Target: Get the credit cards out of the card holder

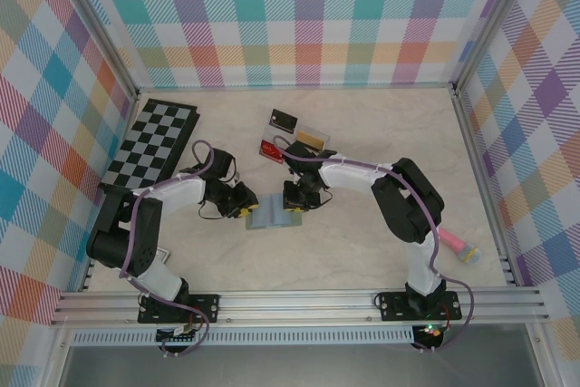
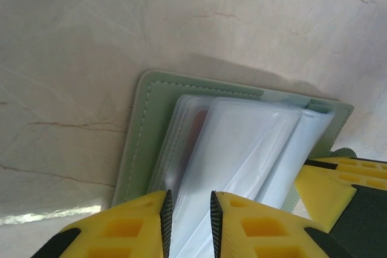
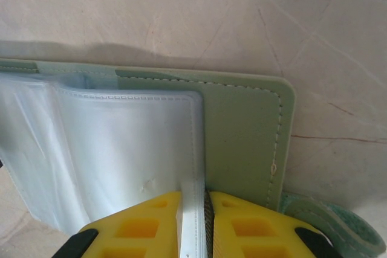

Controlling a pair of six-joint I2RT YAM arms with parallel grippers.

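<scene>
The grey-green card holder [image 1: 272, 217] lies open on the table between my two grippers. Its clear sleeves [image 2: 254, 143] fan up from the green cover [image 2: 142, 131]. A reddish card [image 2: 192, 134] shows through one sleeve. My left gripper [image 2: 190, 222] straddles a raised sleeve, and its jaws stand a narrow gap apart. My right gripper [image 3: 193, 222] is shut on the edge of the sleeve stack [image 3: 121, 143], beside the green cover [image 3: 242, 125]. A red card [image 1: 270, 149], a yellow card [image 1: 311, 137] and a dark-marked card [image 1: 284, 120] lie loose behind the holder.
A folded chessboard [image 1: 152, 142] lies at the back left. A pink object [image 1: 458, 244] rests near the right wall. Checked walls close in the table on three sides. The right gripper's yellow fingers [image 2: 329, 188] sit close by in the left wrist view.
</scene>
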